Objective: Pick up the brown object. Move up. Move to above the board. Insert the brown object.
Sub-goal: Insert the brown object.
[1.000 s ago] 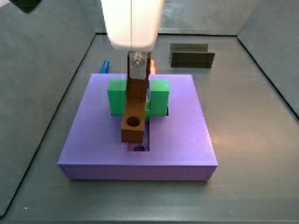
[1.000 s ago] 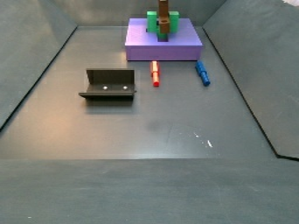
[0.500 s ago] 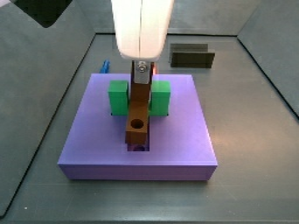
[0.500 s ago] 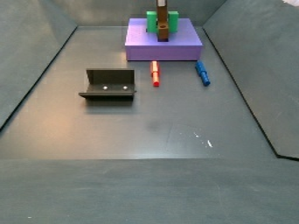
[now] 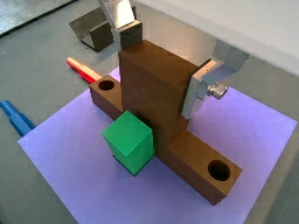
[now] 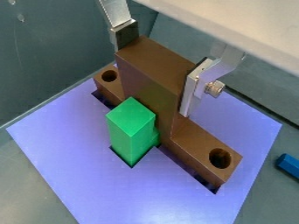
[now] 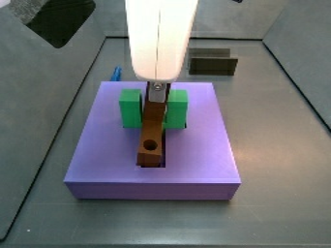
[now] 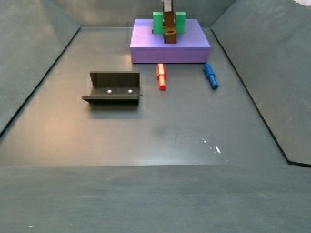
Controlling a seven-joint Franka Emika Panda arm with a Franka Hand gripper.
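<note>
My gripper [image 5: 163,59] is clamped on the upright stem of the brown object [image 5: 158,105], one silver finger [image 5: 211,79] pressed flat to one face and the other finger [image 5: 121,26] on the opposite face. Both wrist views show that same grip [image 6: 159,57], plates snug against the wood.

The brown object [image 6: 158,87] is a T-shaped piece: tall stem in my grasp, long bar with a round hole near each end held low over the purple board [image 5: 257,122]. In a wrist view the bar is held just over a dark recess of the board [image 6: 251,131]; how far above, I cannot tell.

Right against the bar stands a green block [image 5: 129,143], upright in its own slot, also seen here [image 6: 131,127].

In a side view the brown object [image 7: 154,143] runs toward 6 o'clock from my gripper [image 7: 155,92], with green block [image 7: 131,108] showing on either side of the stem, the green on the board [image 7: 207,160].

Further out, off the board's edge, a red peg [image 5: 82,68] and a blue peg [image 5: 10,115] lie on the grey floor [image 8: 170,136]. From the far side view the board [image 8: 183,50] sits at 12 o'clock, the red peg [image 8: 162,78] and blue peg [image 8: 210,75] just below it, and the fixture [image 8: 113,88] at about 9 o'clock, well apart.
</note>
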